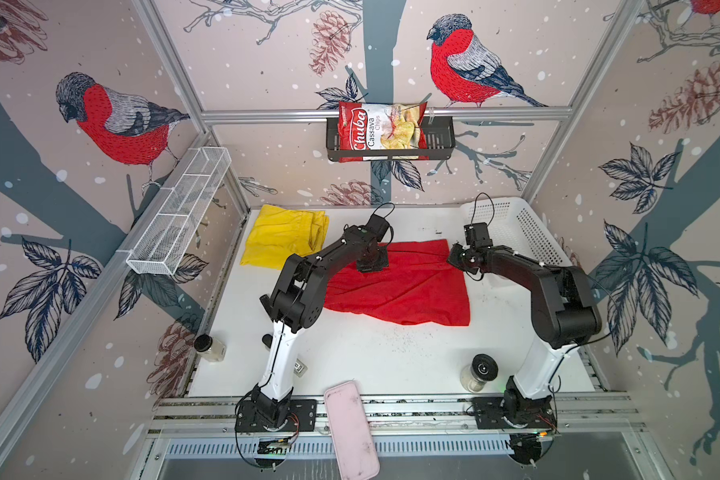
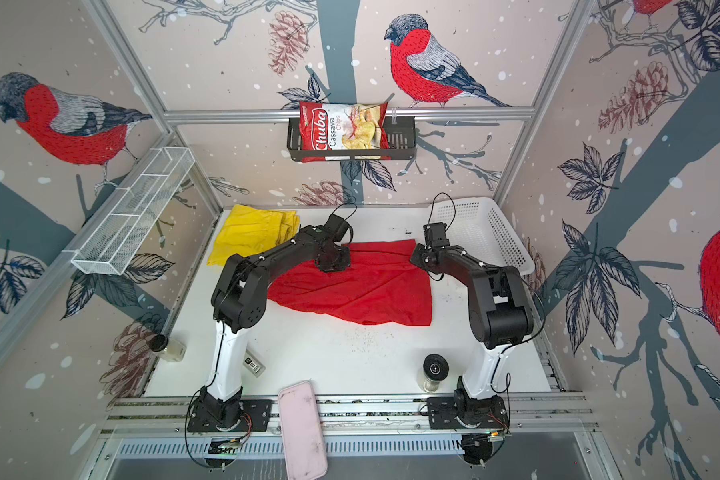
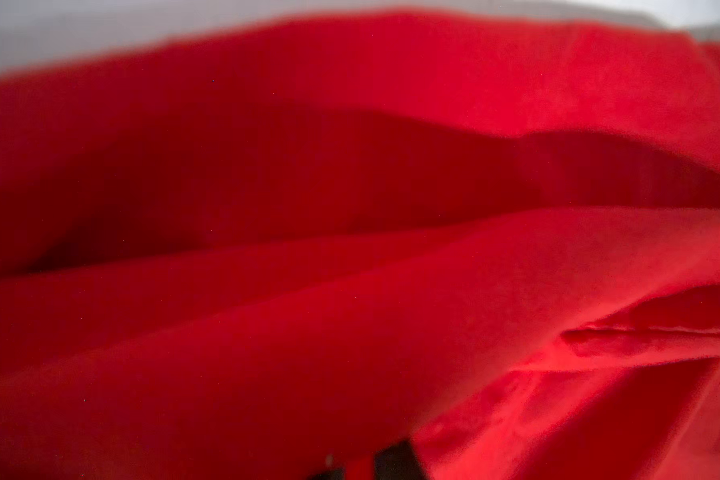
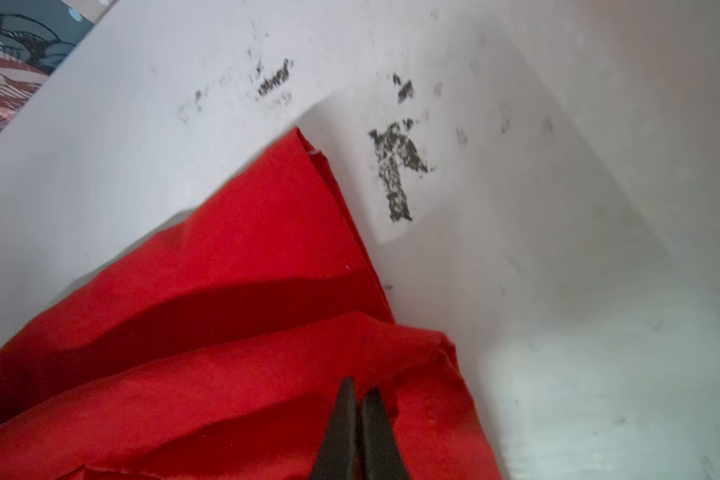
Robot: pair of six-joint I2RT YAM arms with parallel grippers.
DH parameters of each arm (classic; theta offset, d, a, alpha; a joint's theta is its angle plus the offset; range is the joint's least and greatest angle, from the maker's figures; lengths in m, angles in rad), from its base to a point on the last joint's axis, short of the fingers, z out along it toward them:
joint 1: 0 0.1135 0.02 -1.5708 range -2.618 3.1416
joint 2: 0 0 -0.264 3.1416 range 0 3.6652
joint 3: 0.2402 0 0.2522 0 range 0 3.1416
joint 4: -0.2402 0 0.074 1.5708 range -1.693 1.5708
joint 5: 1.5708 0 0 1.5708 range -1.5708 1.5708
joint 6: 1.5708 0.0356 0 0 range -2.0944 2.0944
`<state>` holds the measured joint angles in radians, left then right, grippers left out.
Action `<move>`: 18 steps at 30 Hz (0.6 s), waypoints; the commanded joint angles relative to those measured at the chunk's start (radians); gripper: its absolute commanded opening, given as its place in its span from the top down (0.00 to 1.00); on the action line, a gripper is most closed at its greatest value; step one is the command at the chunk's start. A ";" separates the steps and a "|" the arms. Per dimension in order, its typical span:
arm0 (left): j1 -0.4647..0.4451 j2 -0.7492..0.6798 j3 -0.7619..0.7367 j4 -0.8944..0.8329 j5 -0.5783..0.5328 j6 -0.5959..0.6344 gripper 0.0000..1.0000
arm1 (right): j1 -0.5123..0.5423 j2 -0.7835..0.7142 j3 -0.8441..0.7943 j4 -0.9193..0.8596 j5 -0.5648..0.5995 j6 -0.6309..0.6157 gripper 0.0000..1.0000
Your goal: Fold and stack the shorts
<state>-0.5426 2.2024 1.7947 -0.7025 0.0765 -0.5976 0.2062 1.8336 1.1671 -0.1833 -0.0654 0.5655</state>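
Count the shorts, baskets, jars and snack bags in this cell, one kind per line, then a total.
Shorts: 2 (yellow shorts, red shorts)
Baskets: 3 (black wall basket, white mesh rack, white plastic basket)
Jars: 2 (left jar, right jar)
Snack bags: 1 (chips bag)
Total: 8

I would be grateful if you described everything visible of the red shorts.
The red shorts are thin, matte cloth, spread but wrinkled in the middle of the white table. Their far edge is pinched in two places: the left tool is shut on cloth toward the far left corner, the right tool on a raised fold at the far right corner. The near hem lies flat. The left arm hides part of them; no drawstring shows.
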 commanded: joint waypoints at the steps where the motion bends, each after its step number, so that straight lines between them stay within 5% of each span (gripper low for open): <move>1: 0.025 0.017 0.035 -0.034 0.026 -0.014 1.00 | -0.011 0.010 0.047 -0.026 0.025 -0.029 1.00; 10: 0.125 0.023 0.055 0.019 0.138 -0.037 1.00 | -0.028 0.087 0.196 -0.020 0.067 -0.054 1.00; 12: 0.141 0.023 0.055 0.042 0.157 -0.043 1.00 | -0.028 0.119 0.235 -0.014 0.077 -0.063 0.91; 15: 0.165 0.022 0.053 0.063 0.180 -0.052 1.00 | -0.030 0.178 0.312 -0.021 0.083 -0.087 0.57; 18: 0.183 0.010 0.049 0.083 0.182 -0.062 1.00 | -0.028 0.226 0.382 -0.025 0.066 -0.107 0.50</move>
<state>-0.3717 2.2227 1.8420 -0.6567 0.2359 -0.6510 0.1768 2.0354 1.5074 -0.2028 -0.0044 0.4938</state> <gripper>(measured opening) 0.067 0.510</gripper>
